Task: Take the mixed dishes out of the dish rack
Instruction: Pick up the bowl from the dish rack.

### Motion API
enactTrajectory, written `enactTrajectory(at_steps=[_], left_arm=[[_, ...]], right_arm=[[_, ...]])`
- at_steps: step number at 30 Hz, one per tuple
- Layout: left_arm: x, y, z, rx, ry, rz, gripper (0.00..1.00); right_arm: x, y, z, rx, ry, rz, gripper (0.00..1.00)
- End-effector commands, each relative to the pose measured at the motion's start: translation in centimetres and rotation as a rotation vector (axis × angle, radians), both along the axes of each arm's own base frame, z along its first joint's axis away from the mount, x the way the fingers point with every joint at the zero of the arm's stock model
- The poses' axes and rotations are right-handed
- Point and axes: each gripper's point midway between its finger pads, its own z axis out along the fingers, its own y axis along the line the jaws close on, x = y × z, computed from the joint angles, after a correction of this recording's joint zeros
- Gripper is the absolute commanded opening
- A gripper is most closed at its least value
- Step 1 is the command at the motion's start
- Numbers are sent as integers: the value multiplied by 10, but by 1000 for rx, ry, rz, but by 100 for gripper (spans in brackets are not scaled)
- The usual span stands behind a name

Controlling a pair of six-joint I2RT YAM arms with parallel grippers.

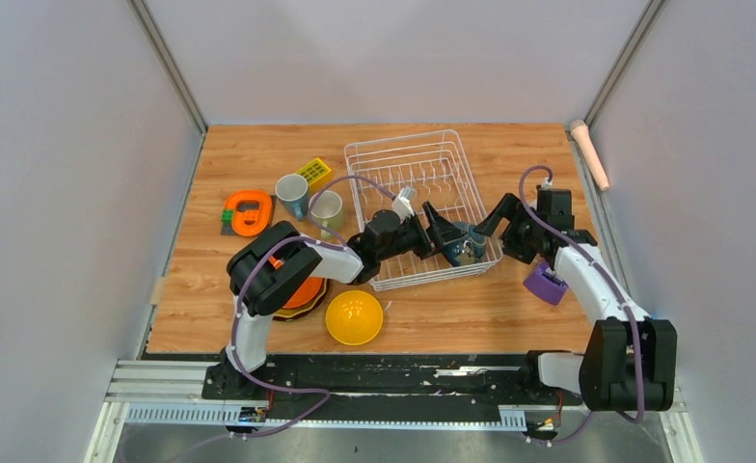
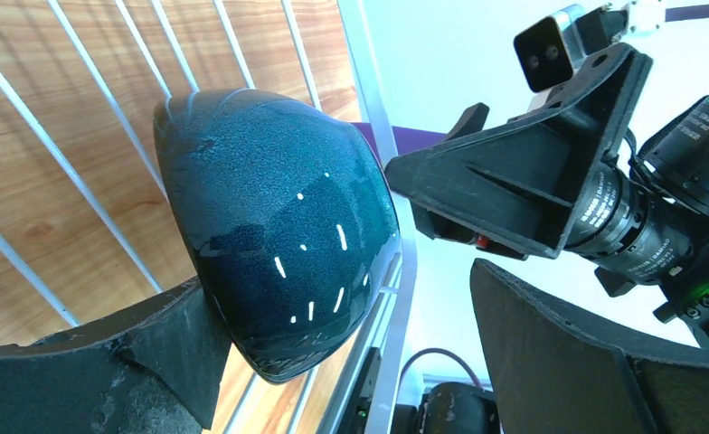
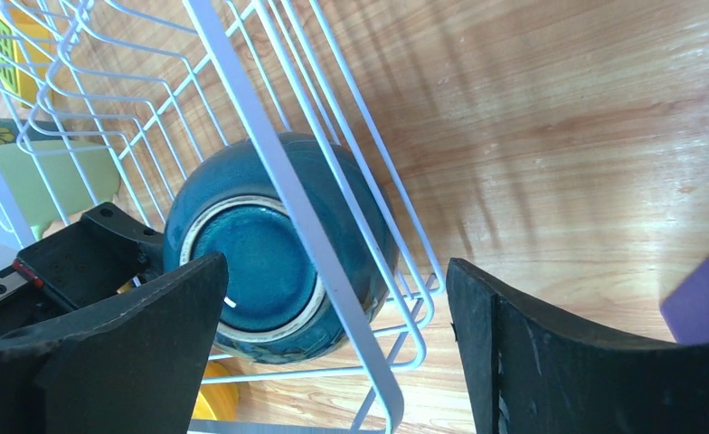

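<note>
Left tool (image 1: 451,239), top view: spread wide inside the white wire dish rack (image 1: 393,159), around the dark teal glazed bowl (image 1: 468,248) at the near right corner, which is judged the last dish racked. Blue ceramic mug (image 1: 291,196) and yellow round bowl (image 1: 354,317) are set on the wooden worktop (image 1: 471,309). Left wrist: bowl not gripped. Right wrist: right tool (image 3: 335,262) is spread wide against the rack wall; open worktop is seen rightward.
</note>
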Motion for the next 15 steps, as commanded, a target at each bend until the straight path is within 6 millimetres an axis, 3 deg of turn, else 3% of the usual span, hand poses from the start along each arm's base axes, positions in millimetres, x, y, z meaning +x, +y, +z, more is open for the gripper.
enactTrajectory(at_steps=[1, 4, 15], left_arm=[[-4, -14, 38, -123, -69, -38, 100], [-3, -15, 40, -137, -74, -31, 96], [-4, -24, 51, -234, -77, -48, 61]], right_arm=[[12, -11, 38, -32, -115, -74, 94], [10, -15, 47, -45, -150, -96, 95], [-10, -29, 70, -78, -255, -178, 96]])
